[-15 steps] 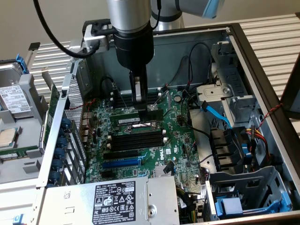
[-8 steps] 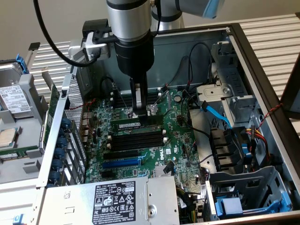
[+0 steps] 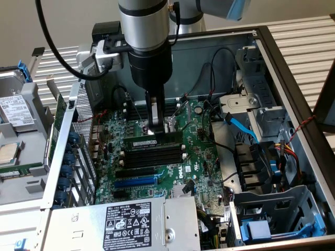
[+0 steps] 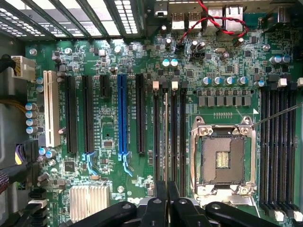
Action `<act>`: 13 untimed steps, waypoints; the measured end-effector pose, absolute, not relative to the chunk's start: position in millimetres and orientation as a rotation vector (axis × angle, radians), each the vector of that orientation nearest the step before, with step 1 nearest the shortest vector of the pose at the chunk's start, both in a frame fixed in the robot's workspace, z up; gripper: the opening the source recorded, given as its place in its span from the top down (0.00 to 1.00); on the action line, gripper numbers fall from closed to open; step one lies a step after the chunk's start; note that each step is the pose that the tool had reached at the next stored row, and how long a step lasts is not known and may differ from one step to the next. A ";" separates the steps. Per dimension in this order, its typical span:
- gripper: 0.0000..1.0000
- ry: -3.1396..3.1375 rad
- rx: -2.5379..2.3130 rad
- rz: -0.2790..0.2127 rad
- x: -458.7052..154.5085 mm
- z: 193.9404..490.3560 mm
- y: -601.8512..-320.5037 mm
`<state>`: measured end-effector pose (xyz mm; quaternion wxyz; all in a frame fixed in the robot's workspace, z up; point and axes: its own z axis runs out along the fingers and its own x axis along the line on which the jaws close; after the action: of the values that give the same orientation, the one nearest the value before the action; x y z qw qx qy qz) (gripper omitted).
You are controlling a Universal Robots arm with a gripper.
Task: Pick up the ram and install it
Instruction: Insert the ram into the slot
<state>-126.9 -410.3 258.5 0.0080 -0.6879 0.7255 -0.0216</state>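
Gripper (image 3: 156, 130): pinched together on the ram (image 3: 170, 138), mid-length at its top edge | ram: upright in line with an inner one of the memory slots (image 3: 154, 158), seating unclear | handling, my judgement: light, stiff, thin, fragile chips and contacts; grip the centre edge, squarely.

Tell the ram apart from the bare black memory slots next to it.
The ram is green with a white label; the memory slots are plain black. The ram is pinched in the fingers; the slots lie bare on the motherboard. Both are long, narrow and parallel.
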 end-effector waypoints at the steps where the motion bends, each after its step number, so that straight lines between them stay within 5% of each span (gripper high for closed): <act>1: 0.87 2.267 -2.150 -0.068 -127.0 257.6 -410.4; 13: 0.87 2.267 -2.150 -0.068 -127.5 253.3 -411.2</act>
<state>-127.5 -411.2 253.3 0.0080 -0.6880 0.7254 -0.0216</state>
